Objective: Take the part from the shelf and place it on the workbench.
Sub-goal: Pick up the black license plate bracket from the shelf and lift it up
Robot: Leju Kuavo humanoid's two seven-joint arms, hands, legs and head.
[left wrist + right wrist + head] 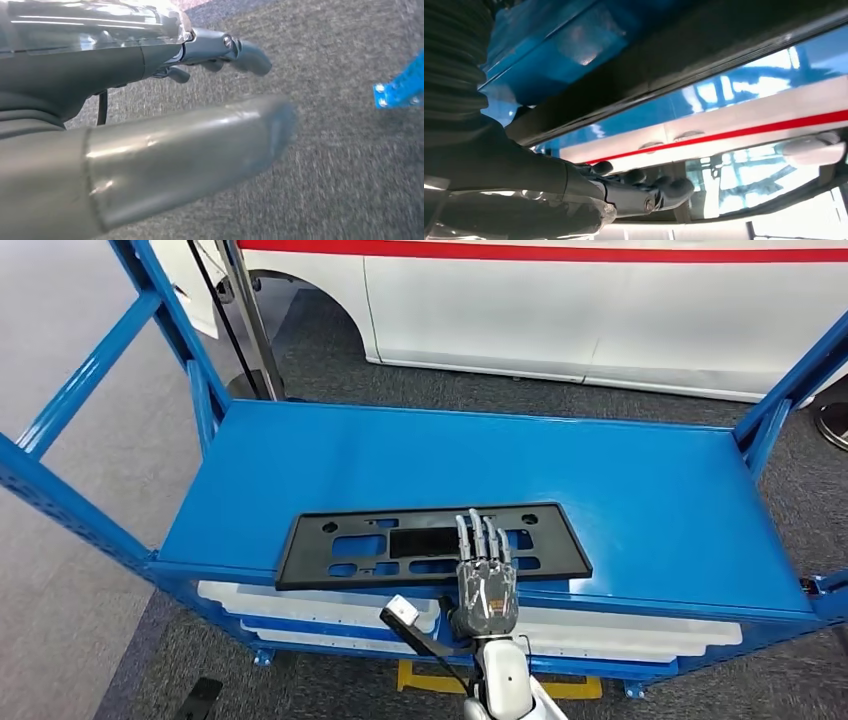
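1. Part [432, 543]: a flat black plastic plate with cut-out slots, lying on the blue shelf [620, 480] along its front edge, nearer the front-left corner.
2. Right hand [486, 575] lies palm-down over the plate's front middle, fingers stretched out and slightly apart, resting on or just above it; nothing is gripped yet.
3. Left hand [150, 155] hangs over grey carpet, holding nothing; how far its fingers are curled I cannot tell.
4. Likely handling: light, thin, fairly stiff but able to flex along its length; the smooth surface may slip.
5. Best hold looks like the front edge near the middle, where it reaches the shelf lip, thumb beneath and fingers on top.
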